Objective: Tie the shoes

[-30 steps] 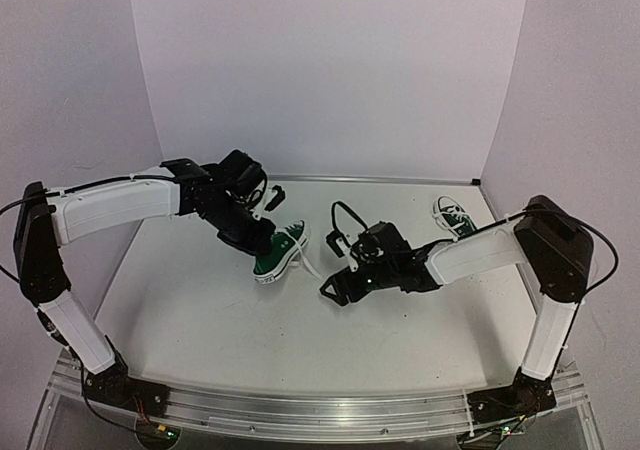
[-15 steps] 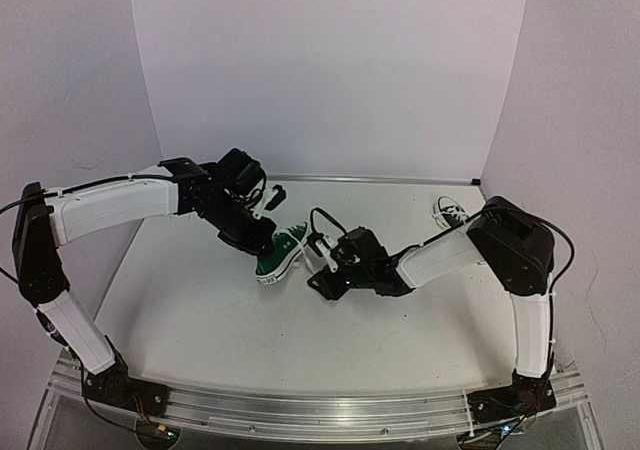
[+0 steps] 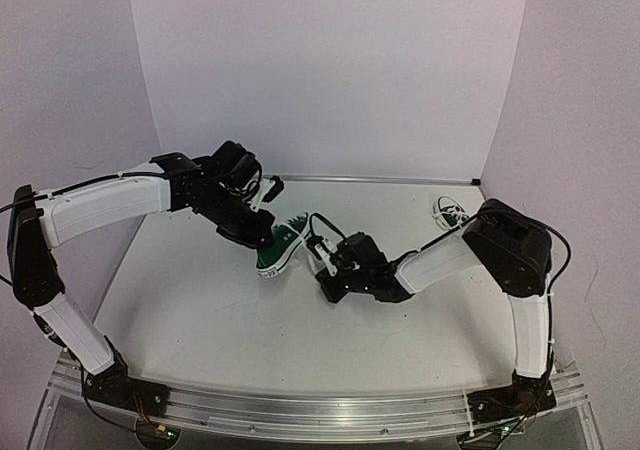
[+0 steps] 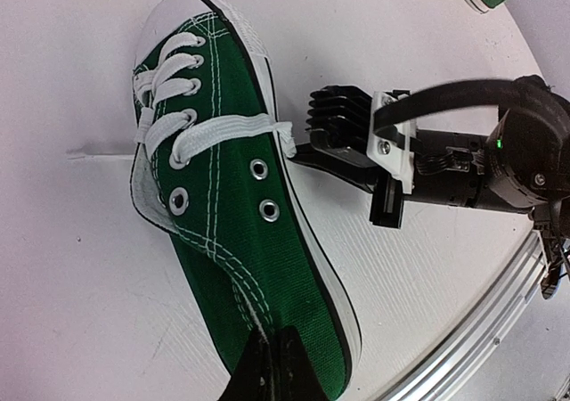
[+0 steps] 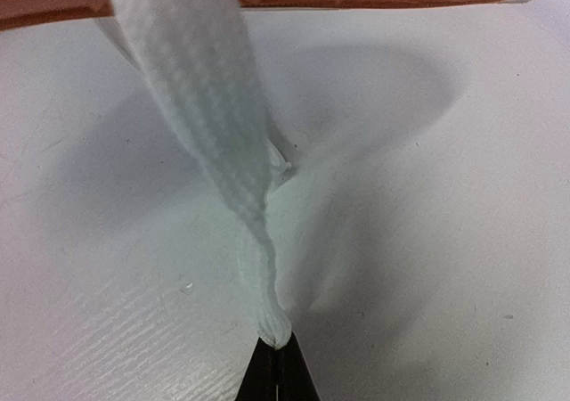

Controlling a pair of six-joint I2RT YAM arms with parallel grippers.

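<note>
Right claw (image 5: 278, 365) just got snapped shut on the lace (image 5: 205, 107) beside the green shoe (image 4: 232, 241), heel pinched in the left claw (image 4: 272, 370); tightening looked ready to be started.

We identify a robotics lab cell: plain white panels (image 3: 330, 70) enclose a white table (image 3: 200, 320), and an aluminium mounting rail (image 3: 300, 408) runs along its near edge.

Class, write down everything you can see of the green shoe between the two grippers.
The green shoe is a canvas low-top with white toe cap, sole edge, metal eyelets and an untied lace. It is held above the table; the left gripper clamps its heel end, the right gripper pinches the lace's end.
</note>
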